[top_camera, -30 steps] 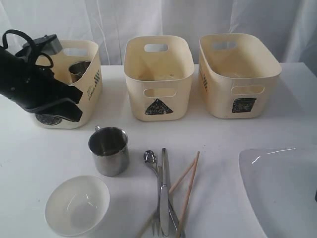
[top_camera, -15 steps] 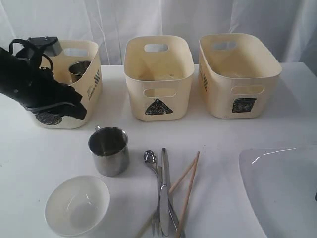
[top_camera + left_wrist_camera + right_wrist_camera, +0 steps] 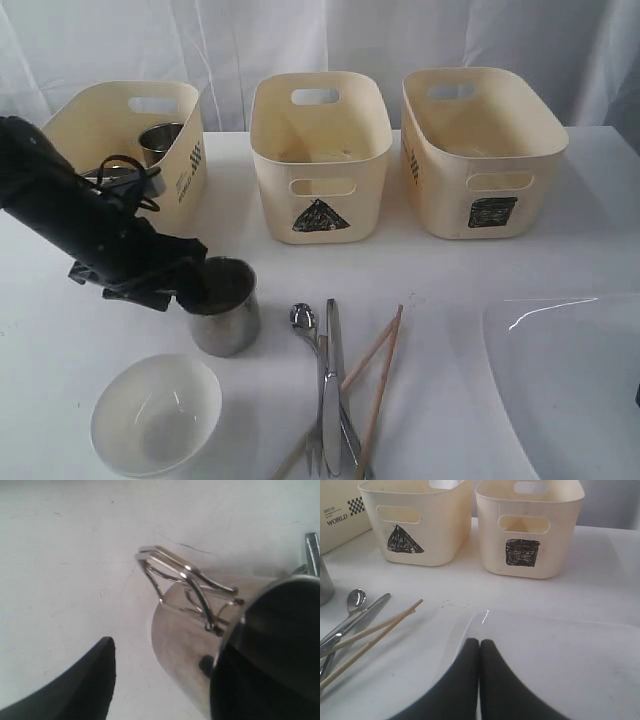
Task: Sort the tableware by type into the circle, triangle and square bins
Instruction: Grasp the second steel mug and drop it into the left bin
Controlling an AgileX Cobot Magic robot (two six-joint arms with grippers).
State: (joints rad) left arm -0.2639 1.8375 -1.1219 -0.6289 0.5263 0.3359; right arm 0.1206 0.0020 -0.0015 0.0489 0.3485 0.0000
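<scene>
Two arms are at work, and only the left one reaches into the scene. It slants down from the left side of the table (image 3: 60, 340), and the left gripper (image 3: 195, 285) is at the rim of a steel mug (image 3: 225, 318) that stands upright on the tabletop. In the left wrist view one black finger (image 3: 85, 680) sits outside the mug's wall, clear of it and near the wire handle (image 3: 187, 577). The jaws look spread, and I cannot make out the other finger against the mug's dark inside. The right gripper (image 3: 479, 647) hangs over the large white plate (image 3: 570, 390) at the table's right edge, its fingers pressed together with nothing between them.

The arm blocks the front of the left bin (image 3: 175, 110), so its mark cannot be seen.

I count three cream bins in a row at the back. The middle bin (image 3: 320, 150) bears a triangle and the right bin (image 3: 485, 145) a square. There are two steel mugs, and the second mug (image 3: 160, 140) stands inside the left bin. One small white bowl (image 3: 155, 413) sits just in front of the mug on the table. Beside it lie one spoon (image 3: 302, 317), one knife (image 3: 331, 400), one fork (image 3: 313, 462) and two wooden chopsticks (image 3: 380, 385), overlapping in a loose bundle.
</scene>
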